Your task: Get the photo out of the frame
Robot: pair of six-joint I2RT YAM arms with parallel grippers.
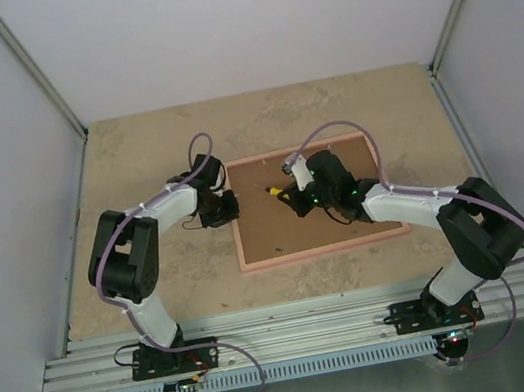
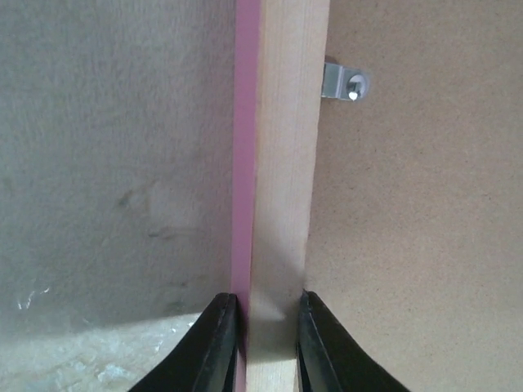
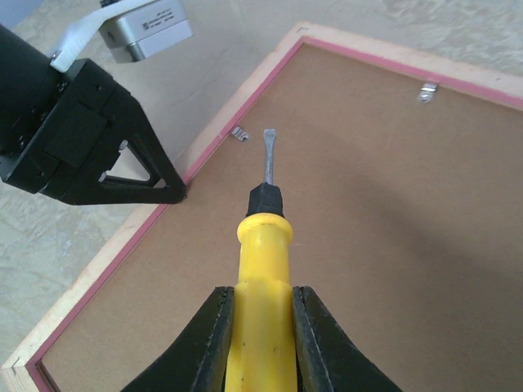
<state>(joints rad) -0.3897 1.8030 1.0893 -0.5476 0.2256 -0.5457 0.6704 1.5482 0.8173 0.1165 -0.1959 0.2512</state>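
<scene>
1. Tabletop [image 1: 133,158]: beige, mottled. It carries the frame [image 1: 322,248].
2. Left gripper [image 2: 267,309]: fingers [image 2: 214,347] clenched across the frame's left rail, one on the pink outer edge, one on the inner wood edge.
3. Frame: lies face down with the brown backing board [image 2: 425,245] upward, held in by small metal clips [image 2: 343,82].
4. Photo: not visible; judged to sit beneath the board.
5. Screwdriver [image 3: 261,245]: yellow handle, flat blade, tip poised over the board just beside a left-rail clip.
6. Right gripper [image 3: 261,302]: fingers grasping the screwdriver handle.

Risks: the blade may skid off a clip and gouge the board. Prying could lift the frame if the left hold slips.

Markings: a label on the silver camera housing [image 3: 147,28] is too small to read. No other writing seen.
</scene>
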